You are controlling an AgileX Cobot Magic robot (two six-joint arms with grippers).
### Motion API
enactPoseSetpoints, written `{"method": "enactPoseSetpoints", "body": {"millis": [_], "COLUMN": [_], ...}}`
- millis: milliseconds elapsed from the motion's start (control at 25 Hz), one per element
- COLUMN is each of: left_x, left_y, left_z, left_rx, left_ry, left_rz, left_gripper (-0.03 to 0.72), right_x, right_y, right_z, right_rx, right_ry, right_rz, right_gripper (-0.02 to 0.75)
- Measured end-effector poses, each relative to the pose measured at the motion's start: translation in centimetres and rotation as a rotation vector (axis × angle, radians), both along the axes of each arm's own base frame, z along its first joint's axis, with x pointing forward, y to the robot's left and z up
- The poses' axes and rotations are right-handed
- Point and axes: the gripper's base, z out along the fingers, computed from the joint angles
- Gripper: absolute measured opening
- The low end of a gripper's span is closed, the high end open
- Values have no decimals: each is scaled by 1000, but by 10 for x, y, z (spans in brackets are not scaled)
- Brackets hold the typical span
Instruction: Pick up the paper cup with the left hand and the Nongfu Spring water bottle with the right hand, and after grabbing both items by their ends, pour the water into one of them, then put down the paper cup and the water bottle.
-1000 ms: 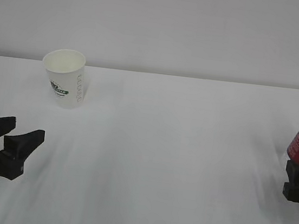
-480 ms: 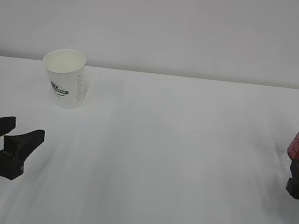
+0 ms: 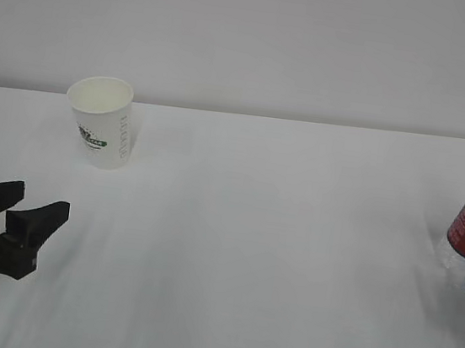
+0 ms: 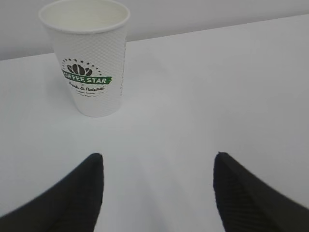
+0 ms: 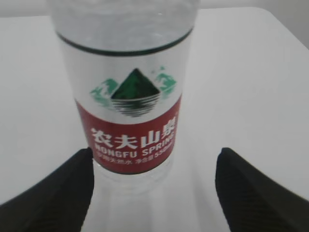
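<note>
Both grippers wide open: left hand faces the upright paper cup ahead, right hand nearly straddles the upright Nongfu Spring bottle at the table's right edge.

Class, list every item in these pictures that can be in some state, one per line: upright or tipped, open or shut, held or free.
paper cup: upright on the table, mouth open, not held.
Nongfu Spring water bottle: upright on the table, not gripped; cap out of view.
left claw: open, short of the cup, holding nothing.
right claw: open, fingers still short of the bottle, one close to its label.
</note>
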Motion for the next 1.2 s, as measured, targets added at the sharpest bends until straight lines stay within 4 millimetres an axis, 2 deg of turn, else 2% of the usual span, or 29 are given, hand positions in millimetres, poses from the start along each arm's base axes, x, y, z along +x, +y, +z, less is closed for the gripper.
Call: {"method": "enactPoseSetpoints", "body": {"millis": [360, 520, 760, 1200], "left_x": [0, 0, 0, 0], "left_y": [0, 0, 0, 0], "left_z": [0, 0, 0, 0], "left_rx": [0, 0, 0, 0], "left_ry": [0, 0, 0, 0], "left_rz": [0, 0, 0, 0], "left_gripper": [516, 516, 516, 516], "right_x": [18, 21, 23, 30], "right_y": [-2, -3, -4, -5], "right_z": [6, -1, -10, -8], "right_rx": [-84, -104, -76, -3], "right_ry": [-47, -22, 8, -26], "right_rz": [87, 92, 74, 41], "right_gripper": [587, 588, 587, 587]}}
